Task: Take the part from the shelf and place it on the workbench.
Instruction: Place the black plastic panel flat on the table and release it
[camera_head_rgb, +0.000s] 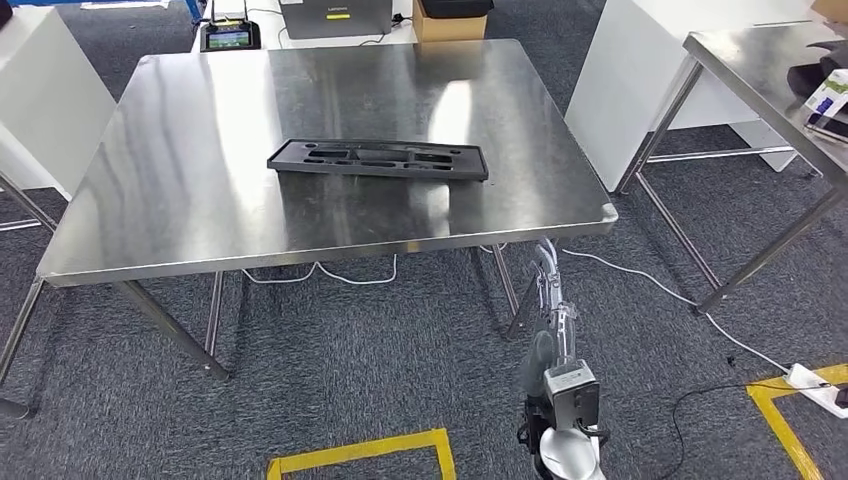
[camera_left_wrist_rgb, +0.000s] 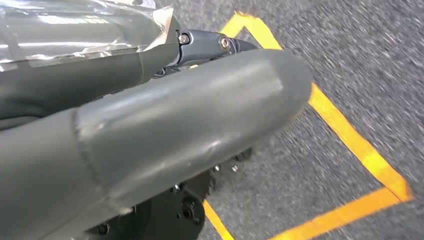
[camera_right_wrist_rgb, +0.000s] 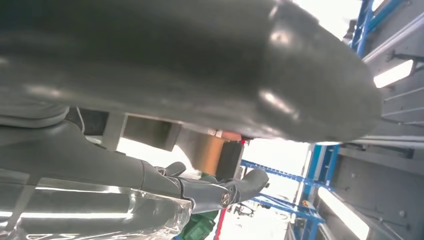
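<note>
Looking down on the steel surface (camera_head_rgb: 200, 200), we are seeing the part (camera_head_rgb: 378, 159), a long black moulded tray with recesses, lying flat near the middle, well apart from every edge. Nothing is touching it. We are judging the task to be at or near its end: the part is sitting on the surface, the carrying and setting down look done, and we are finding no step left beyond drawing clear.

The right hand (camera_right_wrist_rgb: 200, 65) is hanging below the near right corner of the surface, over the carpet (camera_head_rgb: 400, 380). Its fingers (camera_right_wrist_rgb: 220, 192) are lying released, spread away from the thumb and grasping nothing. The left hand (camera_left_wrist_rgb: 175, 130) is pointing down at the floor. Its fingers (camera_left_wrist_rgb: 90, 75) are running straight beside the thumb, likewise released and holding nothing.

The surface is reflecting the ceiling lights and carrying the part alone. Around it we are noting grey carpet, yellow tape (camera_head_rgb: 360, 452) marking a box on the floor, and a white cable (camera_head_rgb: 330, 275) trailing under the front edge towards a power strip (camera_head_rgb: 812, 378). A second steel table (camera_head_rgb: 760, 70) is standing to the right, with white cabinets (camera_head_rgb: 640, 60) behind it. A cardboard box (camera_head_rgb: 450, 22) and a small screen (camera_head_rgb: 228, 38) are sitting beyond the far edge. Blue racking (camera_right_wrist_rgb: 320, 175) is showing past the right hand.
</note>
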